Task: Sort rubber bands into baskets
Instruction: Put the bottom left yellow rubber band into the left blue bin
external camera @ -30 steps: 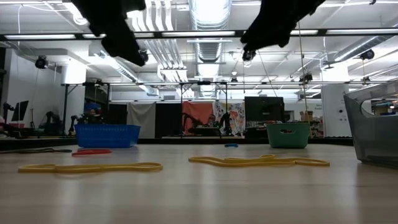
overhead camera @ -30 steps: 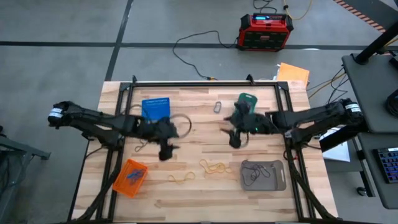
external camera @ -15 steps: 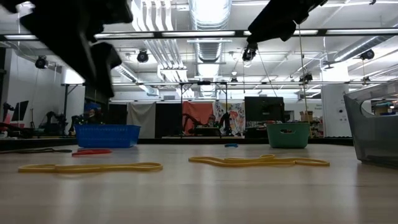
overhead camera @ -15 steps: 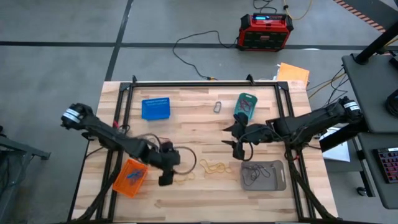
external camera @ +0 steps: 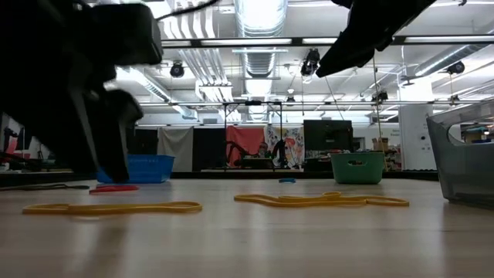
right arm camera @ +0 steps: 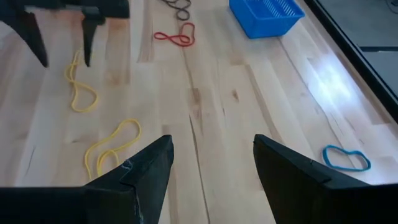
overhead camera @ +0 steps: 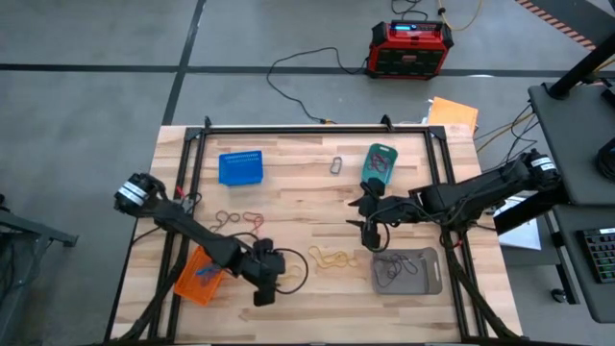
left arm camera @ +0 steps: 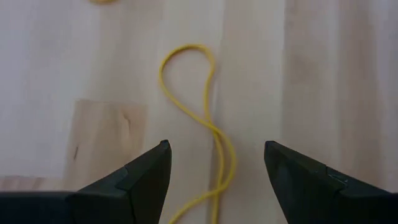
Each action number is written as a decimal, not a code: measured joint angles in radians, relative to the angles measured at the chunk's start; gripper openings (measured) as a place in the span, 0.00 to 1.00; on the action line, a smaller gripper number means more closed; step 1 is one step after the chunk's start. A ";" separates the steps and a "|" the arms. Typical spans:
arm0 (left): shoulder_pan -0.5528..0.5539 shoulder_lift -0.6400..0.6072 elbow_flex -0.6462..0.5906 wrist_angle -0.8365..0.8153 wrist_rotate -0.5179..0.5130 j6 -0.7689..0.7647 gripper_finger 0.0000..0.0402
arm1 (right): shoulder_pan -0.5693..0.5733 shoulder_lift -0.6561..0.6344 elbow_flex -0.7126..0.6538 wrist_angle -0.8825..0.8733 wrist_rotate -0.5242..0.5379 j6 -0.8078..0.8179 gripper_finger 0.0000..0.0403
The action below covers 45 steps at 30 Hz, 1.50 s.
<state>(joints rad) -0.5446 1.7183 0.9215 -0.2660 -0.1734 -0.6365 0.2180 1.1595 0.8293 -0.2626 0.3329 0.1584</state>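
My left gripper (overhead camera: 264, 288) is open and low over the table near its front edge. Its fingers stand on either side of a thin yellow rubber band (left arm camera: 211, 140) lying flat on the wood, also seen in the low view (external camera: 112, 207). My right gripper (overhead camera: 368, 219) is open and empty, raised above the table's middle right (external camera: 370, 31). A second yellow band (overhead camera: 332, 258) lies between the grippers. Red-brown bands (overhead camera: 240, 219) lie at the middle left and a blue band (right arm camera: 345, 158) lies near my right gripper. The baskets are blue (overhead camera: 240, 166), teal (overhead camera: 380, 159), orange (overhead camera: 202, 274) and grey (overhead camera: 408, 269).
The small blue band (overhead camera: 336, 165) lies between the blue and teal baskets. The grey basket holds several dark bands. A black frame (overhead camera: 317, 128) runs round the table's back and sides. A red-and-black box (overhead camera: 411, 48) stands on the floor behind.
My left gripper has gone from beside the blue basket toward the table's near edge and down, ending over the yellow band by the orange basket. The red-brown bands it covered now show. My right gripper has gone a little toward the near edge, away from the teal basket.
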 joint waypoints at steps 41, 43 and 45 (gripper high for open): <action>-0.013 -0.233 -0.002 -0.082 -0.408 0.203 0.00 | 0.000 0.001 -0.001 0.013 -0.002 -0.013 0.54; 0.000 -0.283 -0.002 -0.135 -0.488 0.206 0.00 | 0.000 0.001 -0.001 0.015 -0.002 -0.013 0.54; 0.020 -0.338 -0.002 -0.174 -0.558 0.214 0.00 | 0.000 0.001 -0.001 0.016 -0.001 -0.014 0.54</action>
<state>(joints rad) -0.5245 1.3805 0.9195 -0.4401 -0.7312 -0.4225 0.2180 1.1603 0.8280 -0.2470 0.3317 0.1449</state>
